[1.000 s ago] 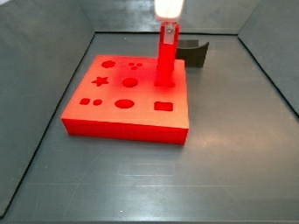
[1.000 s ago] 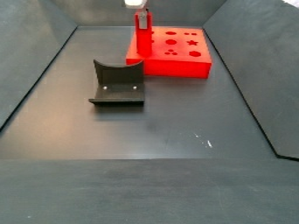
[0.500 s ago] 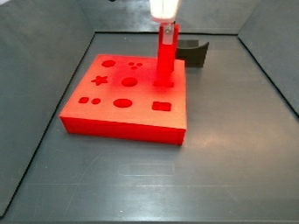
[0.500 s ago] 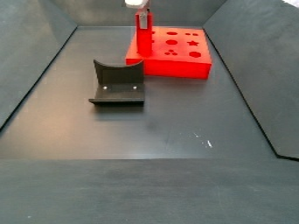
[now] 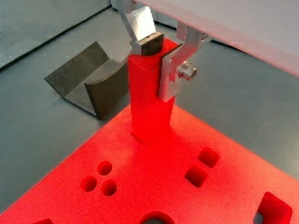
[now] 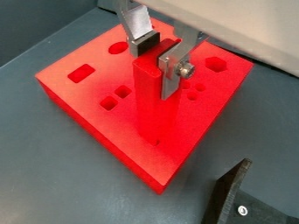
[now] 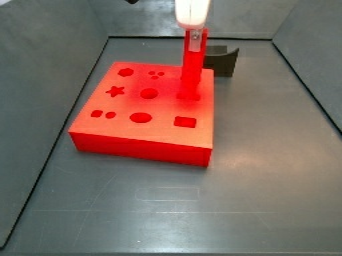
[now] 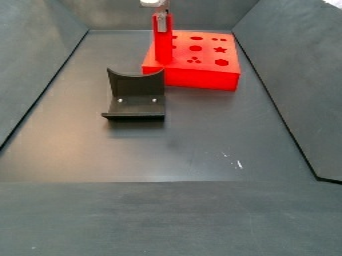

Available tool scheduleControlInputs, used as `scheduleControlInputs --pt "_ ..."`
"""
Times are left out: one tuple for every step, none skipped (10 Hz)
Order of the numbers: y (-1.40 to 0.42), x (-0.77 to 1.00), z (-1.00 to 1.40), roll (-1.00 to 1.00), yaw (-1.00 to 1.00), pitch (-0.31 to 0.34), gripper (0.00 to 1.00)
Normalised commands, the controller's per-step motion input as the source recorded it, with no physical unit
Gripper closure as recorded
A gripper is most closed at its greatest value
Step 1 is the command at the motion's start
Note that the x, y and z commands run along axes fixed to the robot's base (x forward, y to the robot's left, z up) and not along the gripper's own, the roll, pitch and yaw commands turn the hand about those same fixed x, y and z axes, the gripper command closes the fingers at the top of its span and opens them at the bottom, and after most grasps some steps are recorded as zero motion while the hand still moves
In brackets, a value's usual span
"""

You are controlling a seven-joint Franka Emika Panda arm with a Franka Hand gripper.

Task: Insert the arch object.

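The arch object is in view in every frame. A tall thin red pole (image 7: 191, 75) stands upright on the flat red board (image 7: 120, 135) with shaped holes, near its far edge. My gripper (image 7: 195, 38) is at the pole's top, its silver fingers on either side of the pole and closed against it. Both wrist views show this grip (image 5: 160, 63) (image 6: 158, 63), with the pole (image 5: 149, 105) (image 6: 149, 109) running down to the board (image 5: 140, 184) (image 6: 87, 87). In a side view the gripper (image 8: 160, 22), pole (image 8: 162, 48) and board (image 8: 214, 72) are at the far end.
The dark fixture (image 8: 134, 95) stands on the grey floor beside the board; it also shows behind the pole in a side view (image 7: 225, 62) and in both wrist views (image 5: 93, 79) (image 6: 239, 197). Sloped grey walls (image 7: 54, 100) ring the floor.
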Motion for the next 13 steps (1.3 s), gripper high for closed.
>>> scheduleControlInputs --pt "-0.03 -0.05 -0.35 0.21 -0.06 0.049 1.0" --pt "-0.05 -0.02 -0.51 0.29 -0.03 0.13 1.0" --pt "-0.1 0.0 -0.64 0.19 -0.02 0.199 1.0" --pt "-0.15 0.0 -0.67 0.16 0.0 0.201 1.0" --pt "-0.15 0.0 -0.65 0.13 -0.01 0.214 1.0" --pt "-0.03 0.0 0.0 0.0 0.0 0.0 1.0" --pt "0.0 0.14 -0.23 0.0 -0.14 0.0 1.0" --pt "-0.01 0.23 -0.53 0.19 -0.11 0.207 1.0" --pt "0.0 0.26 -0.35 0.18 -0.13 0.35 1.0" --pt "0.0 0.14 -0.27 0.1 -0.12 0.413 1.0" --pt "0.0 0.09 -0.35 0.03 -0.11 0.396 1.0" --pt "0.0 0.0 -0.43 0.0 -0.05 0.333 1.0" --pt "0.0 0.0 -0.42 0.0 -0.01 0.277 1.0"
